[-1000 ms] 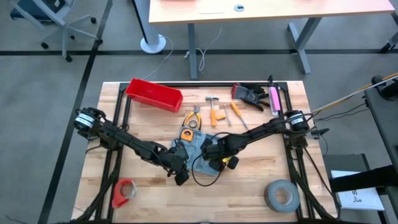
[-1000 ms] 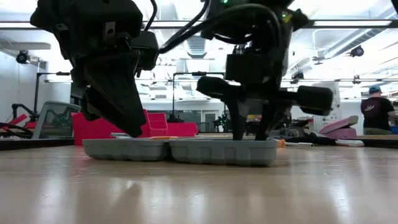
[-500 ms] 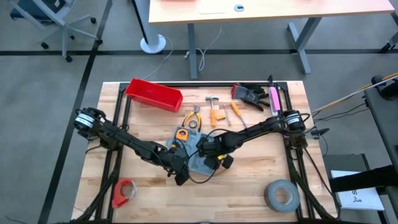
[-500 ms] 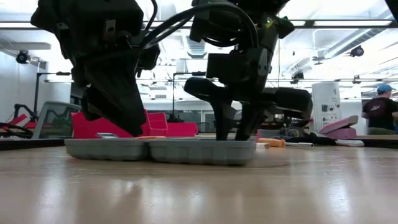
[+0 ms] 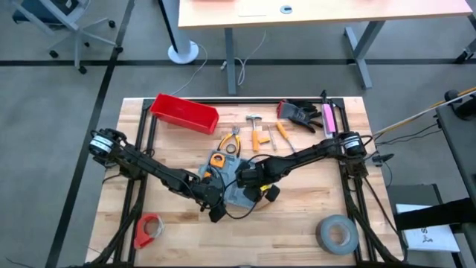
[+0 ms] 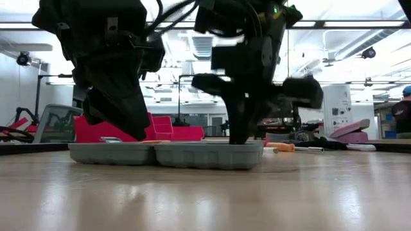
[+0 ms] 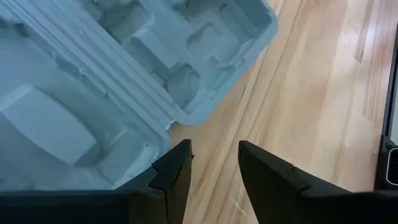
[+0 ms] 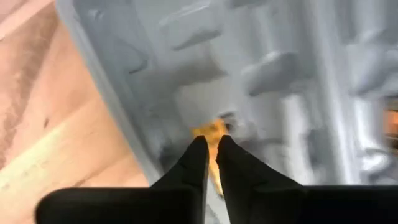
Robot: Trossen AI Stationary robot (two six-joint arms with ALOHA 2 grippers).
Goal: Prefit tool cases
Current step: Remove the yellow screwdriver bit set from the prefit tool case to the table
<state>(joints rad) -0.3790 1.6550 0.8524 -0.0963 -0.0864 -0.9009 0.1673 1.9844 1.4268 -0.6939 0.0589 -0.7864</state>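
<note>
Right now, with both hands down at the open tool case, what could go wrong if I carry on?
1. The right hand is nearly shut on a small orange piece in a recess; with so little in the grip, it may slip out.
2. The tool case lies loose on the table; pressing down could skid it.
3. The left hand stands open at the case's corner, and the arms sit close, so they might collide.
</note>
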